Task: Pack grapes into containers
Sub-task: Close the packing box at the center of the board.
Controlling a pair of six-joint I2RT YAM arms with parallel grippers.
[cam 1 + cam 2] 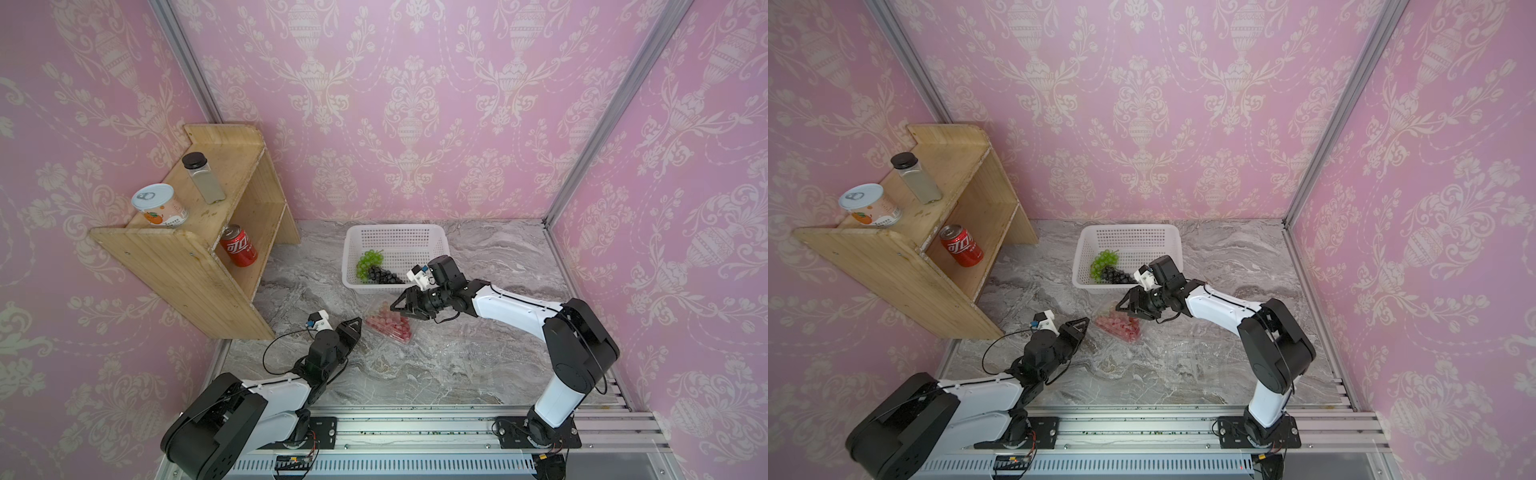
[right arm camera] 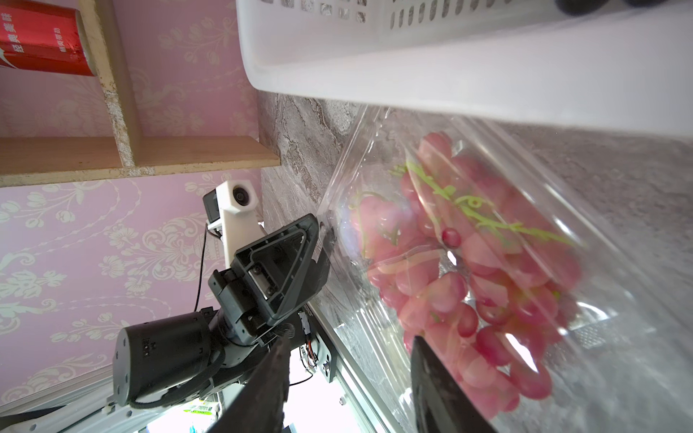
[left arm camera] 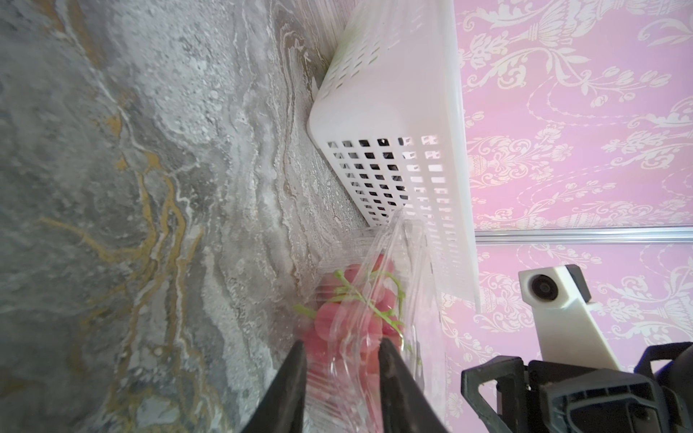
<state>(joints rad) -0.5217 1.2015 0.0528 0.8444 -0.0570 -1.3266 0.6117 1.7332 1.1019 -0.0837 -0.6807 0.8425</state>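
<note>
The left arm (image 1: 276, 395) stretches low from its base across the surface (image 1: 436, 374). Its wrist is bent so that the left claw (image 1: 358, 322) points at 1 end of the clear container (image 2: 339, 176). In the left wrist view its 2 fingers (image 3: 292, 382) stand narrow, with the container's thin plastic edge and some of the red grapes (image 1: 386, 323) showing between them. I cannot tell whether they pinch the plastic.

The right arm (image 1: 511, 309) rises from its base, folds at the elbow and reaches out level toward the left arm. The right claw (image 1: 395, 306) hangs over the container's other end and faces the left claw, with the container between the 2. It is about half wide, with the container's clear plastic showing between its fingers (image 2: 442, 390).

The container lies on the surface just ahead of the left claw and under the right claw. The red grapes fill it, green stems uppermost. Clear plastic also lies over them; I cannot tell whether it is a lid.

Just beyond the right claw stands the white basket (image 1: 415, 245), close beside the container. It holds a green bunch (image 1: 369, 262) and a dark bunch (image 1: 384, 275), which touch each other on the side nearest the claws.
</note>
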